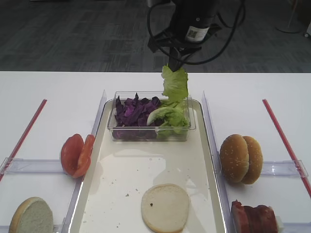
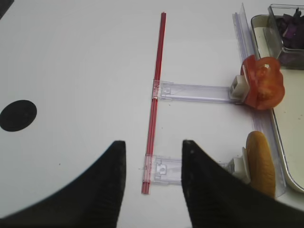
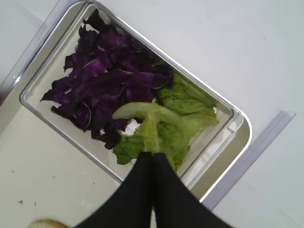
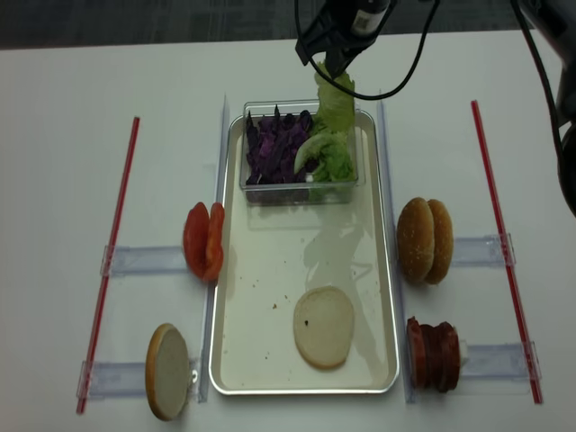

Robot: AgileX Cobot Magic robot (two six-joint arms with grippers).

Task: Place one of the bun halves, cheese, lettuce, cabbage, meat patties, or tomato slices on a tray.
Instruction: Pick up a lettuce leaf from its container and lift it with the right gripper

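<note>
my right gripper has its jaws pressed together on the stem end of a lettuce leaf, pinching it so the leaf hangs down, pale green, ruffled and crinkled, with a lighter rib running along it; the leaf dangles above the clear tub at the tray's 12 o'clock end, its lower edge reaching the rest of the lettuce heaped in the tub's 3 o'clock half; whether it touches that heap i cannot tell; the cabbage, dark purple and shredded, fills the tub's 9 o'clock half; the tray is long, cream-white, with a shiny raised rim, and a bun half lies on it cut face up, pale cream, toward its 6 o'clock end; outside the tray at 9 o'clock two tomato slices stand on edge, bright red-orange; at 7 o'clock another bun half stands on edge; at 3 o'clock two sesame-seeded bun halves stand on edge together; at 5 o'clock the meat patties sit in a reddish-brown row; my left gripper hovers over the white table with its jaws spread, holding nothing, near a red strip.
</note>
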